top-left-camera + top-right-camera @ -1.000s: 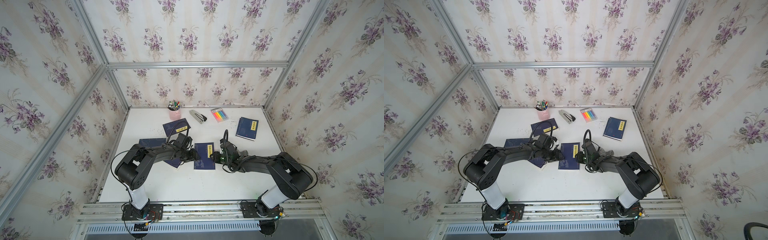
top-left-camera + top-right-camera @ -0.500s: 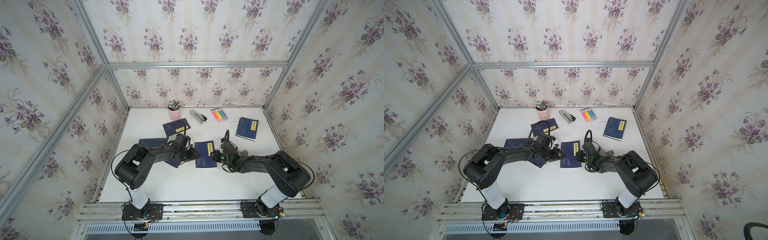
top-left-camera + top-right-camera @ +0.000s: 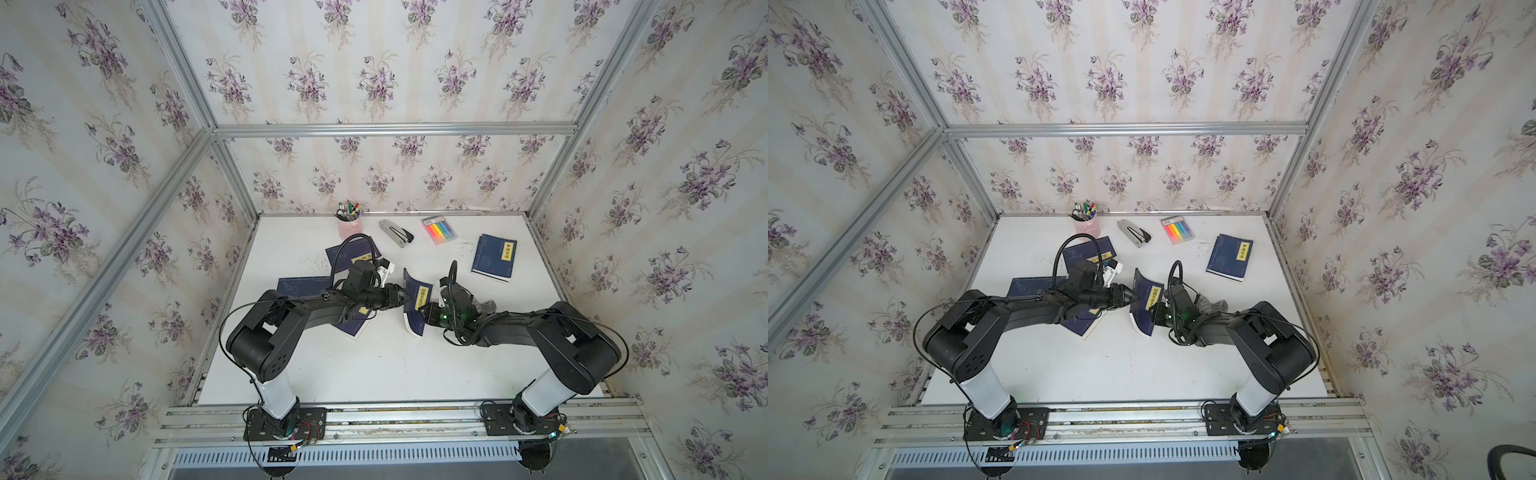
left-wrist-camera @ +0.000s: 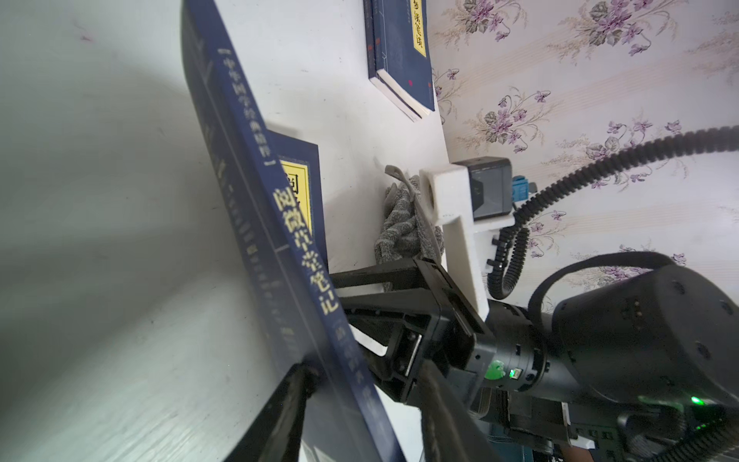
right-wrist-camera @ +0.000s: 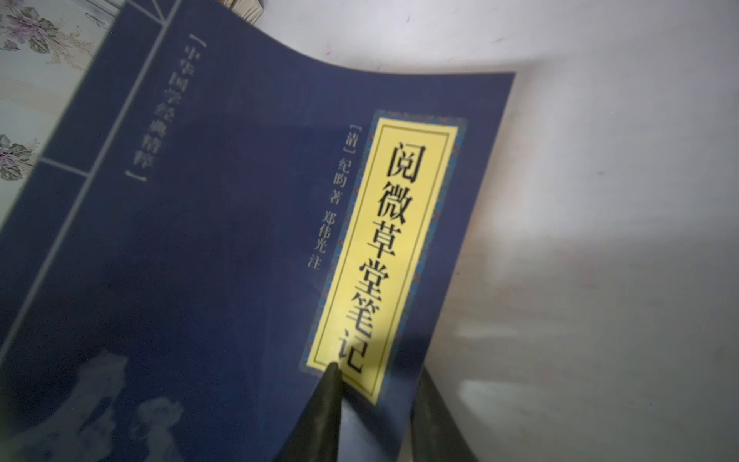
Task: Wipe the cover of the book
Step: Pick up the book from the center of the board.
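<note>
Book (image 5: 200, 240) now tilted, right pincer (image 5: 378, 372) clamping its edge, left pincer (image 3: 406, 300) astride, grip unclear, cloth (image 4: 400, 232) by right arm (image 3: 511, 328)

Entry, book (image 3: 411, 286): I am seeing it tipping up from flat on the table (image 3: 374, 365), cover bowing, right gripper (image 3: 425, 310) pinching its edge.
</note>
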